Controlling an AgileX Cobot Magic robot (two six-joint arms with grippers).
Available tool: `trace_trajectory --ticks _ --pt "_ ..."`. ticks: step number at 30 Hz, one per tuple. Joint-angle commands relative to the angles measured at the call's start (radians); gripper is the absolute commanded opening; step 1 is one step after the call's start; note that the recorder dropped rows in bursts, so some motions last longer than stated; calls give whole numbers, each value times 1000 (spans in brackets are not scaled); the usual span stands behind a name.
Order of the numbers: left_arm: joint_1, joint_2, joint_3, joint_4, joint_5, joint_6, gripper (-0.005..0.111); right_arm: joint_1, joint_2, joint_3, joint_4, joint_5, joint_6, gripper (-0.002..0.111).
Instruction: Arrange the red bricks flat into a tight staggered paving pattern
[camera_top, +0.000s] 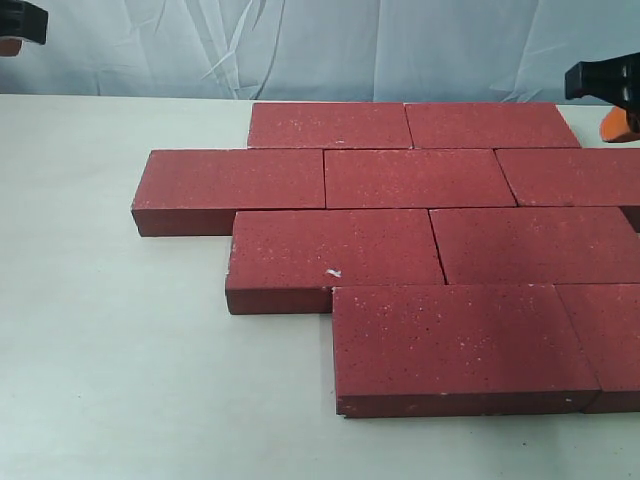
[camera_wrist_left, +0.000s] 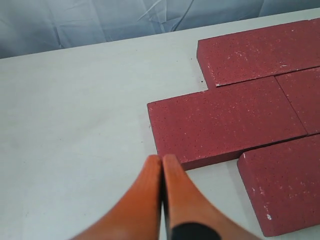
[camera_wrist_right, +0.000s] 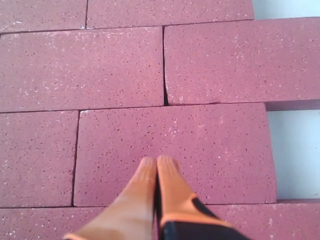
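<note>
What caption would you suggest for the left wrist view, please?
Shut left gripper beside staggered red bricks on the table.

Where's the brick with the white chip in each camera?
Exterior: chipped brick, left end of the third row from the back, chip near its front edge.
Left wrist: chipped brick, cropped, nearest the camera.
Right wrist: no chip visible; cannot tell.
Landmark: second-row end brick jutting out beside it, exterior and left wrist only.

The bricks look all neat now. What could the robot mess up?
The shut left fingers point at the end of an outer brick; a forward nudge might shove it and open a seam. The shut right fingers hang over an end brick; dragging low could scrape it out of line.
</note>
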Motion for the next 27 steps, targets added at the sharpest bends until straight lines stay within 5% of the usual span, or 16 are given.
trace_trajectory --ticks 1,9,18,27 --pt "1 -15 5 -9 2 -8 0 -5 -112 89 -18 -56 -1 -1" --pt "1 -26 48 -9 -8 -8 0 -5 -366 264 -18 -228 -1 -1" --pt "1 -26 56 -9 -17 -8 0 -5 -707 290 -19 -225 -1 -1" --pt "1 -26 56 -28 -19 -8 0 -5 -795 447 -43 -406 -1 -1"
